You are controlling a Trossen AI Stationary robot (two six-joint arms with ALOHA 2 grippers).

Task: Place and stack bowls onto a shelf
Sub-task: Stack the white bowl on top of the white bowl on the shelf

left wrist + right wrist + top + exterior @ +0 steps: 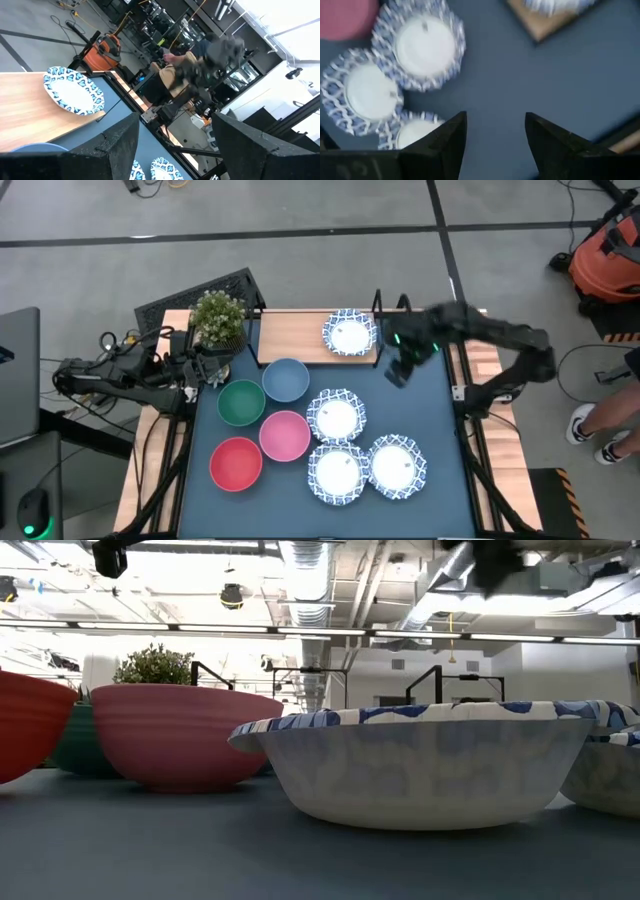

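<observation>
1. I see one patterned bowl [349, 333] on the shelf [290, 337], at the board's right end, rim up. White inside, blue geometric rim.
2. The shelf sits along the mat's [440, 420] far edge; the rest of its light-wood board is bare.
3. Three more patterned bowls sit on the mat: one mid-mat [336, 416], two at the near edge [336, 473] [397, 466], all close together, rims nearly touching.
4. Plain bowls to their left: blue [286, 379] just in front of the shelf, green [241, 402] beside it, pink [284, 435] and red [236, 464] nearer the front edge.
5. Right gripper [398, 370] hangs over bare mat, just off the shelf's right front corner. Fingers [445, 137] parted, nothing between them.
6. Left gripper [215, 370] waits at the mat's far left corner, beside the plant [219, 319]. Fingers [120, 145] wide apart, empty.
</observation>
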